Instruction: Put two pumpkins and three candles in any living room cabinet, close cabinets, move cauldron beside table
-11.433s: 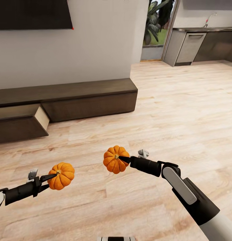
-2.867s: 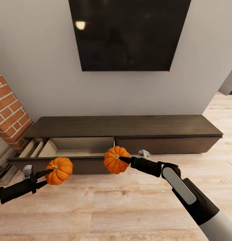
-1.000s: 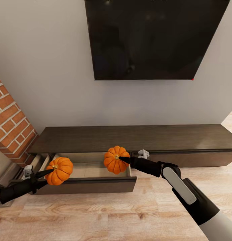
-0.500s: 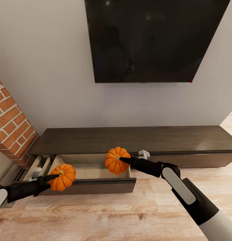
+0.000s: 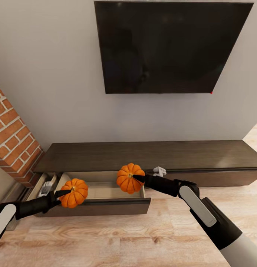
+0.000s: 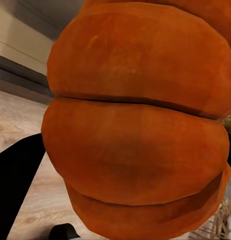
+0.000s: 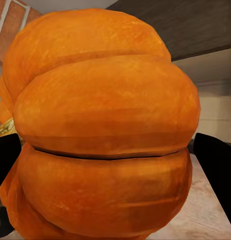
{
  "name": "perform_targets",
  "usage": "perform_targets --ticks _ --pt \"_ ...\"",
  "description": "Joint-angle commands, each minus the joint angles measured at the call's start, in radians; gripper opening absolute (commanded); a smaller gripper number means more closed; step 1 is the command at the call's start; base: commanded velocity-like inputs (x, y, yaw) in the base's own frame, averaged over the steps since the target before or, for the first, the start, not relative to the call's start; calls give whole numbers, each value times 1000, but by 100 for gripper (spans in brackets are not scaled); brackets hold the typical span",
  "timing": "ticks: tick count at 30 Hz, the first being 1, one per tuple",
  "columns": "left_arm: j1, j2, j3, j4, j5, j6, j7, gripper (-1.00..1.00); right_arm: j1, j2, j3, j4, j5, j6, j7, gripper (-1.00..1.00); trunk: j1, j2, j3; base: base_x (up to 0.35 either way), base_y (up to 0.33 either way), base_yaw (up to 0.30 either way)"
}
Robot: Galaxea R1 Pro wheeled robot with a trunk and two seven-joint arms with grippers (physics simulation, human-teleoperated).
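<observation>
Each gripper holds an orange ribbed pumpkin. My left gripper (image 5: 68, 193) is shut on one pumpkin (image 5: 74, 193) that hangs over the front left part of the open drawer (image 5: 102, 201). My right gripper (image 5: 137, 178) is shut on the other pumpkin (image 5: 129, 178), held above the drawer's right end. The drawer belongs to the long low dark-brown cabinet (image 5: 150, 154) against the wall; its pale beige inside shows. Up close, the left wrist view has its pumpkin (image 6: 140, 125) and the right wrist view has its own pumpkin (image 7: 105, 130), each between dark fingertips.
A large black TV (image 5: 169, 46) hangs on the grey wall above the cabinet. A red brick column (image 5: 11, 137) stands at the left. A narrow compartment (image 5: 45, 183) is at the open drawer's left end. Pale wood floor (image 5: 124, 237) lies in front.
My left arm has moved right and forward, carrying its pumpkin over the drawer's front edge. The right arm and its pumpkin have barely moved. The view tilted slightly.
</observation>
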State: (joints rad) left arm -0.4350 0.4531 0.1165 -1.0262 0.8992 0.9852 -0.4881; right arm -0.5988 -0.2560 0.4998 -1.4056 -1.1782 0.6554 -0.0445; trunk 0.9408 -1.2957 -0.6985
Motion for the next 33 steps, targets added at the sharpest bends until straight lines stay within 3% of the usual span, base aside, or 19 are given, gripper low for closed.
perform_targets --ticks 1,12,19,25,33 --pt "-1 0 2 0 -6 4 -4 -100 -1 -1 1 -1 -9 1 -6 -100 0 -1 -1 0 134 0" --pt "-1 2 2 0 -3 4 -4 -100 -1 -2 -3 -1 -8 0 -8 -100 0 -1 -1 23 267 0" --pt "-1 2 2 0 -3 4 -4 -100 -1 0 0 5 -8 1 -10 -100 0 -1 -1 214 215 0" --pt "-1 -2 -4 -3 -14 1 0 -100 -1 1 7 153 -5 11 -11 -100 0 -1 -1 213 33 0" --pt "-1 -5 -5 -5 -19 0 5 -100 -1 1 9 179 -4 13 -9 -100 0 -1 -1 91 48 0"
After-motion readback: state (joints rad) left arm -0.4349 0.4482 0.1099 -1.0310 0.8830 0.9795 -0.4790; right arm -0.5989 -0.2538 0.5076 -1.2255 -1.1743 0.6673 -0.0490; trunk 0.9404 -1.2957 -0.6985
